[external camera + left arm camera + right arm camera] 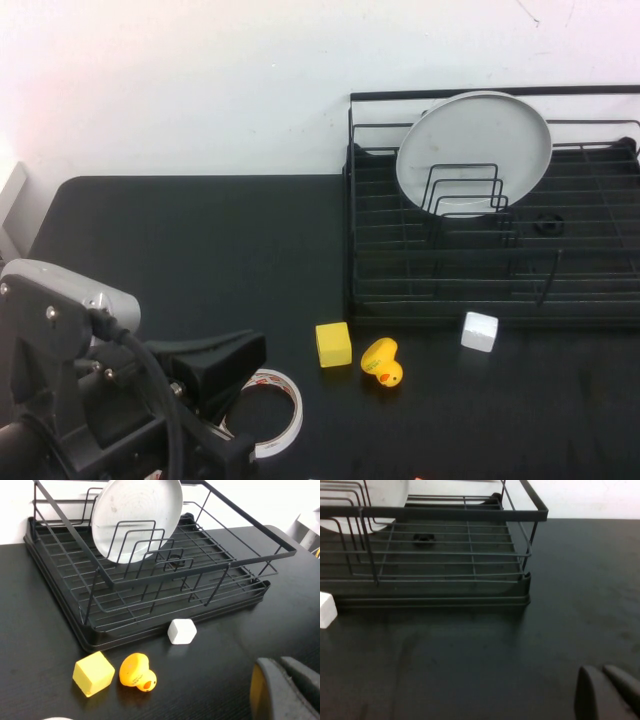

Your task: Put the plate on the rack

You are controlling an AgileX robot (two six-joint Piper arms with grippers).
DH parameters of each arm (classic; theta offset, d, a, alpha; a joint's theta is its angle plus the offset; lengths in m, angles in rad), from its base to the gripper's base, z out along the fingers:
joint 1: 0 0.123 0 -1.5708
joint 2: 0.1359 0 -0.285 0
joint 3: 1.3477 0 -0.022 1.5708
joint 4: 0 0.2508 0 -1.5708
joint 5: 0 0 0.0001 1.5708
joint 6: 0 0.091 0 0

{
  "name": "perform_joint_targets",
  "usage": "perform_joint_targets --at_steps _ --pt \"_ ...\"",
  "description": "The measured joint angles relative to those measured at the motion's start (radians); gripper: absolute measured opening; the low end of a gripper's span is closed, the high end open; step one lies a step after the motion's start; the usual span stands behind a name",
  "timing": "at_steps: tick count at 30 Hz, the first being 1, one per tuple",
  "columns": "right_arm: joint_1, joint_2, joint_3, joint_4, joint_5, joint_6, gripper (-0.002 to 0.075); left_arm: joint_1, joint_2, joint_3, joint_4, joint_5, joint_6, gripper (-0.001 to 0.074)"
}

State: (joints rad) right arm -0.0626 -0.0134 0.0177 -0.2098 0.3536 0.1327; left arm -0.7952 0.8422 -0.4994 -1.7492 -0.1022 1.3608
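The pale grey-green plate [474, 150] stands on edge in the black wire rack [600, 290], among the upright dividers, leaning towards the high back rail. It also shows in the left wrist view [135, 515] inside the rack [235, 560]. My left gripper [240, 360] is shut and empty, high over the table's front left, far from the rack; its fingertips [272, 690] lie together. My right gripper [606, 690] is shut and empty over bare table off the rack's [470, 555] front right corner. It is out of the high view.
A yellow cube [333, 344], a yellow rubber duck [382, 362] and a small white cube [479, 331] lie in front of the rack. A white tape roll [278, 410] lies beside my left gripper. The black table [200, 260] ends at a white wall.
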Motion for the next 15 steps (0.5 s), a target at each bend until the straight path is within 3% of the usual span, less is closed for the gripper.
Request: perform_joint_targets --at_steps 15 --pt "0.000 0.000 0.000 0.000 0.000 0.000 0.0000 0.000 0.000 0.016 0.000 0.000 0.000 -0.0003"
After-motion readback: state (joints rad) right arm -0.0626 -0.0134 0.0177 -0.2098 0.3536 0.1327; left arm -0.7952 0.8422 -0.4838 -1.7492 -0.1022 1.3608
